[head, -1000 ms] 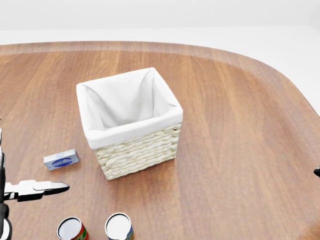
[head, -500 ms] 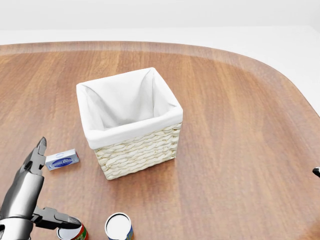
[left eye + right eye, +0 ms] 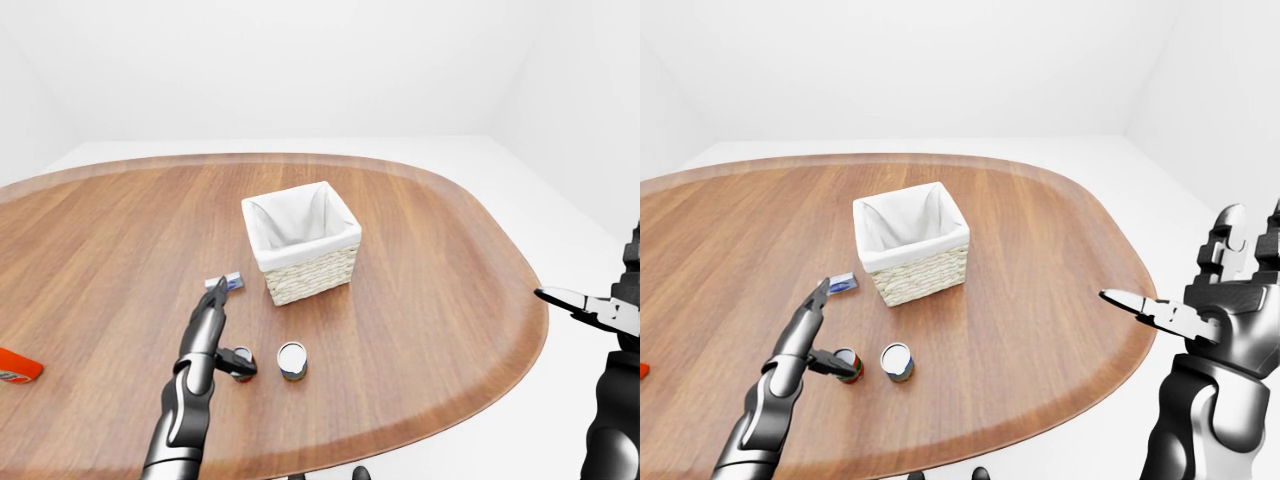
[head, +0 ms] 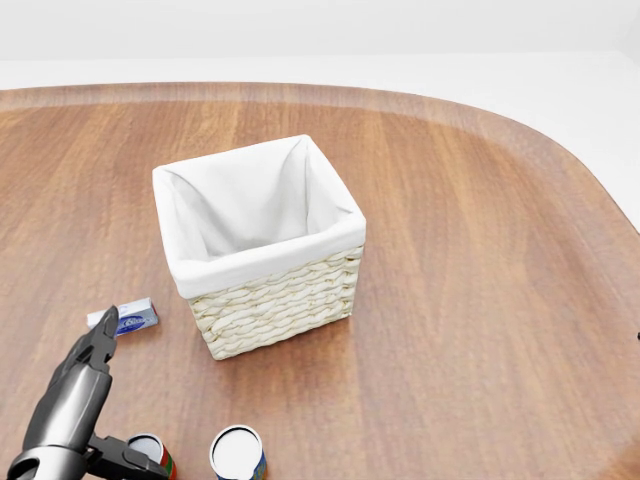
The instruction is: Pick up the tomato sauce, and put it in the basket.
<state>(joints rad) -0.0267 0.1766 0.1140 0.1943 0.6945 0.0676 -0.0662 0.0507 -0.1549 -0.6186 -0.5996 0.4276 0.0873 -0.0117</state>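
The tomato sauce can (image 3: 848, 366), red and green with a white lid, stands upright on the wooden table (image 4: 470, 260), below and left of the basket. My left hand (image 3: 828, 325) is open right beside it. The thumb (image 3: 827, 361) reaches the can's left side, and a long finger (image 3: 818, 296) points up toward a small box. No finger closes round the can. The wicker basket (image 4: 280, 300) with its white cloth lining is empty at the table's middle. My right hand (image 3: 1180, 265) hangs open past the table's right edge.
A second can (image 4: 238, 453) with a blue label stands just right of the tomato sauce. A small blue and white box (image 4: 135, 318) lies left of the basket. An orange-red packet (image 3: 15, 367) lies at the table's far left.
My left hand has swung down and right from the head view's left side, and its thumb now sits at the tomato sauce can. The right fingertip has left that view's right edge.
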